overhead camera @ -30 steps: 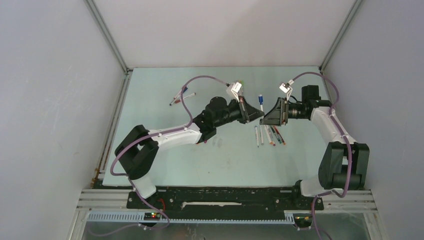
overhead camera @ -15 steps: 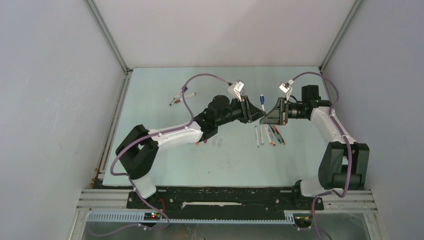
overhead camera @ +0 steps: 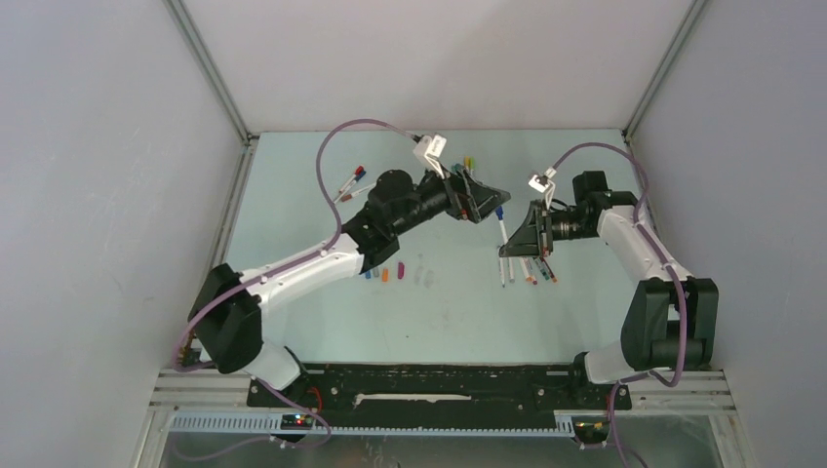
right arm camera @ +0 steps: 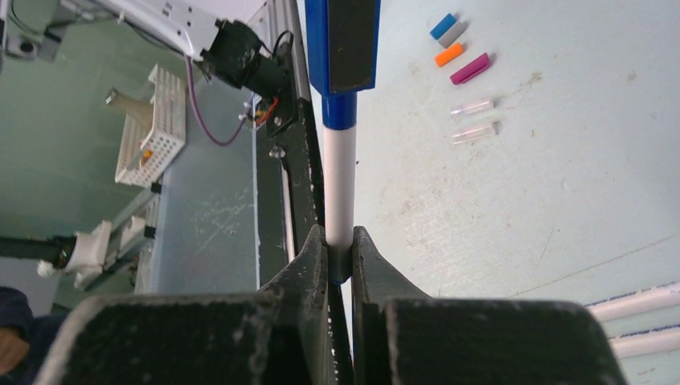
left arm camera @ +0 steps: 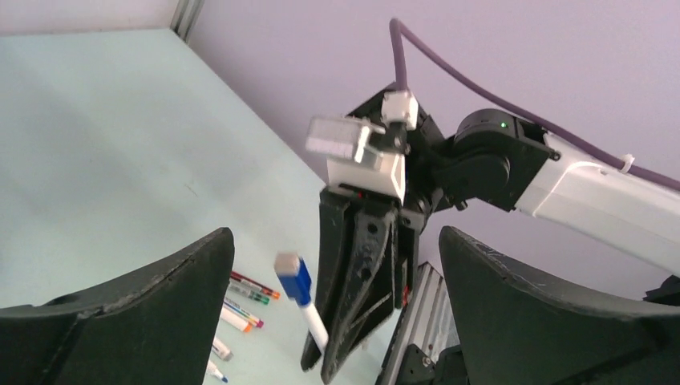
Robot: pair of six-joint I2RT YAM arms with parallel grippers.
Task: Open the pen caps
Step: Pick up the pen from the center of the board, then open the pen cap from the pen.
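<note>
My right gripper [right arm camera: 339,241] is shut on the white barrel of a pen [right arm camera: 339,180]. A blue pen cap [right arm camera: 341,48] sits on the pen's far end. In the top view this pen [overhead camera: 502,232] stands out of the right gripper [overhead camera: 507,249] with its blue cap [overhead camera: 499,210] toward the left gripper [overhead camera: 495,200]. The left gripper [left arm camera: 334,265] is wide open, its fingers on either side of the blue cap [left arm camera: 294,278] and clear of it. Loose pen caps [overhead camera: 385,274] in blue, orange and purple lie on the table.
A row of pens [overhead camera: 527,268] lies under the right gripper. More pens [overhead camera: 351,182] lie at the back left. Two clear caps [right arm camera: 473,119] lie next to the coloured ones [right arm camera: 453,48]. Small yellow and green pieces [overhead camera: 467,161] sit behind the left wrist.
The left gripper has opened wide, let go of the pen's capped end and drawn back toward the far left. The right gripper has shut on the barrel and dropped lower with the pen.
</note>
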